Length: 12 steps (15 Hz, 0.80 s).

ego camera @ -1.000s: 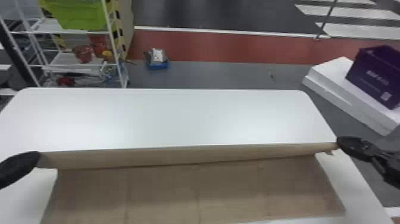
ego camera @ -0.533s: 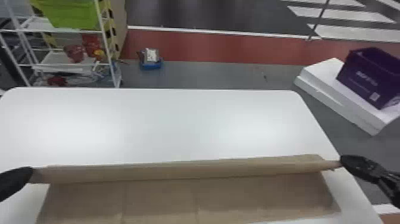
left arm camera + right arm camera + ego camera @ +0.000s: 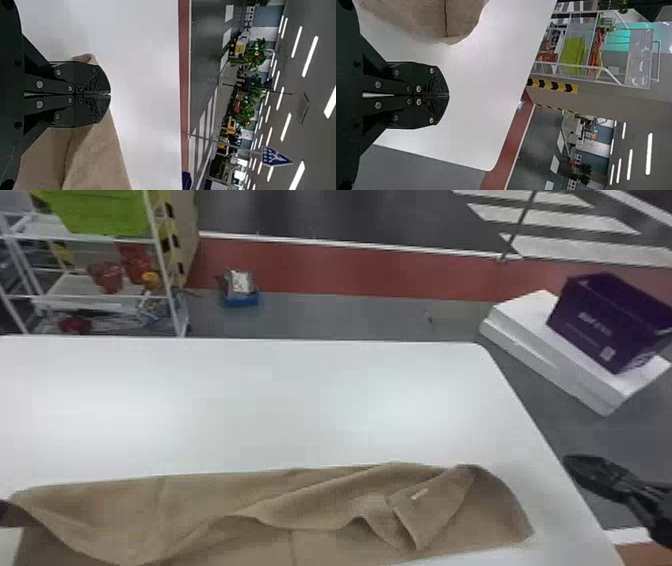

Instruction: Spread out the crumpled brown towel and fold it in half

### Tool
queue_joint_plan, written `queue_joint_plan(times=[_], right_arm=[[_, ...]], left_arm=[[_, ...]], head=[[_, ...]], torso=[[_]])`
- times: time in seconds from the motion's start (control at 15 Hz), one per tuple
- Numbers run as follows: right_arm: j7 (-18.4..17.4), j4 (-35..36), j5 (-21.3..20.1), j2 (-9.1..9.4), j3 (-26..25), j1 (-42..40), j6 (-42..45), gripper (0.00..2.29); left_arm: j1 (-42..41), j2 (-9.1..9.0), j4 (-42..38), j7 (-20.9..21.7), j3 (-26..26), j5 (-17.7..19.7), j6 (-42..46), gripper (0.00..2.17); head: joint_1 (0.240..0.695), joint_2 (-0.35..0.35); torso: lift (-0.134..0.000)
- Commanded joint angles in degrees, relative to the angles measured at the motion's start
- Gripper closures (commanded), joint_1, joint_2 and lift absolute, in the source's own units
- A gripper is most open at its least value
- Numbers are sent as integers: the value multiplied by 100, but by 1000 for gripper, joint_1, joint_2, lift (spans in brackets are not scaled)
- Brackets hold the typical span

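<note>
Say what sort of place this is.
Likely a big indoor test or demo hall: long ceiling strip lights, crosswalk-like floor stripes and a white shelf rack.

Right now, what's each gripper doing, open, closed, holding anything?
Left gripper: closed, holding a corner of the brown towel.
Right gripper: closed, holding nothing, off to the right of the towel.

The head view looks forward and down from above the smooth white table with rounded corners [image 3: 300, 405]. Both sideways-turned wrist views look across it, more level and from close; the right one shares with head view the white metal rack [image 3: 74, 286].
</note>
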<state>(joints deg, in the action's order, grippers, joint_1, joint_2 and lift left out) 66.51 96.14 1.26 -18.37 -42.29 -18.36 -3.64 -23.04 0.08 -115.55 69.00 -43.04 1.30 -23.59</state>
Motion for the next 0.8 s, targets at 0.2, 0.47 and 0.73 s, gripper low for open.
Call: queue_joint_plan(times=[0.2, 0.47, 0.73], right_arm=[[-15, -104, -170, 53, 134, -27, 34, 1359], [135, 458, 24, 273, 318, -124, -722, 1035], [64, 1601, -20, 835, 802, -344, -1513, 1031]], left_arm=[[-166, -23, 261, 8, 199, -104, 166, 1447], [-130, -23, 261, -45, 252, -113, 236, 1447], [-148, -23, 279, -45, 261, -148, 236, 1447]], head=[[695, -151], [695, -156], [695, -76]], torso=[[-124], [-124], [-124]])
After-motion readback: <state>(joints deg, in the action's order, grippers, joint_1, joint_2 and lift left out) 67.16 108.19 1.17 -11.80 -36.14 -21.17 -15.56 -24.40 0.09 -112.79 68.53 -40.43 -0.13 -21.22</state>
